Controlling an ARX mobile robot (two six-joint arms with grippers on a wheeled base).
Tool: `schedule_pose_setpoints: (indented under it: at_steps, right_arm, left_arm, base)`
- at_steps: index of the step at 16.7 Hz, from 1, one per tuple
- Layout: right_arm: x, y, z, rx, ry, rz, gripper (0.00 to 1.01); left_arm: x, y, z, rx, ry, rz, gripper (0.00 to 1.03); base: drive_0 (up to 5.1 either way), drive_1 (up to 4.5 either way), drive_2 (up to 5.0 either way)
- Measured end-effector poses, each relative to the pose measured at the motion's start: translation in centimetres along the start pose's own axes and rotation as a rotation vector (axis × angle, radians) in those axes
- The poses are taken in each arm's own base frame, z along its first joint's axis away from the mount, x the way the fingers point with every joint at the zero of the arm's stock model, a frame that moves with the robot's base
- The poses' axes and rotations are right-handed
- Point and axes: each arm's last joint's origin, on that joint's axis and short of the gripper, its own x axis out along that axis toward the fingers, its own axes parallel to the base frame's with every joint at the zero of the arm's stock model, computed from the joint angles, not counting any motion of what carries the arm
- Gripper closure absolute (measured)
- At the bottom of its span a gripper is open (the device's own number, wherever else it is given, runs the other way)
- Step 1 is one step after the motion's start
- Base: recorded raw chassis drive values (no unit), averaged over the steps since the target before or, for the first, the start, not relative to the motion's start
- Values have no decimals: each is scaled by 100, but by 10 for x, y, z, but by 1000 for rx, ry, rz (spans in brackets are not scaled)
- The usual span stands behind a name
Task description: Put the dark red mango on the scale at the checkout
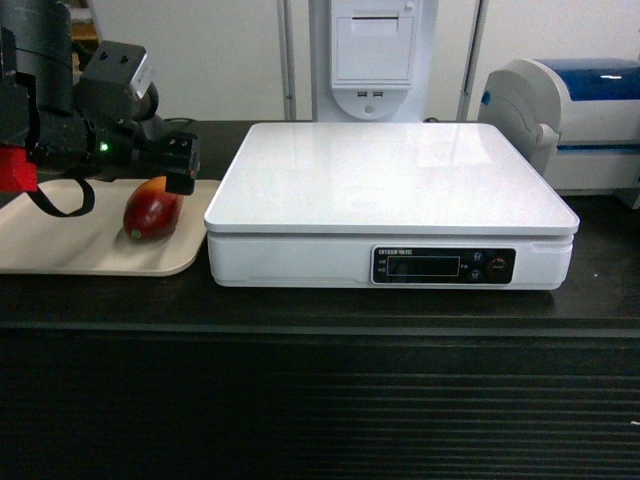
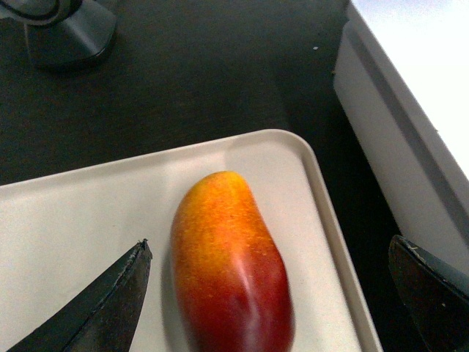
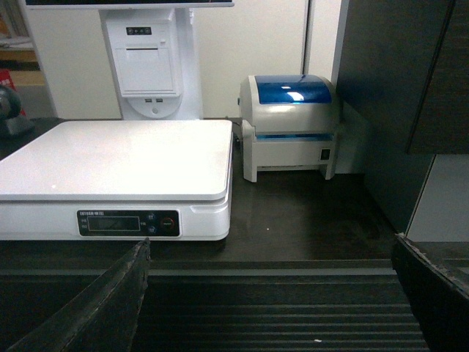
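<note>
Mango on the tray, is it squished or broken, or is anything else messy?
Nothing stands out. The dark red mango lies whole and glossy on the beige tray, with the open left gripper above it. The scale sits square on the checkout, its top bare and clean.

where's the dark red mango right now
The dark red mango lies on the beige tray at the left of the head view, near the tray's right edge beside the scale, below the open left gripper.
</note>
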Motion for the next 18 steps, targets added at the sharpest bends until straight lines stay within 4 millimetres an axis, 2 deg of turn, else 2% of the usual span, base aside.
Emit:
schedule_pose_setpoints:
  at_steps: [5,8,14,18]
  right_arm:
    - [0,0,0,0,0,0,3]
    - [0,0,0,0,0,0,3]
    - [0,0,0,0,0,0,3]
    - [0,0,0,0,0,0,3]
  left_arm:
    - [23,19,-7,-75,74,-36,5]
    - [30,25,-6,-89,85,-50,5]
    - [48,29,-33,-101,180,-79,5]
    - [50,29,-34,-99,186,-103,5]
  base:
    - [0,0,0]
    - [0,0,0]
    - [0,0,0]
    - [0,0,0]
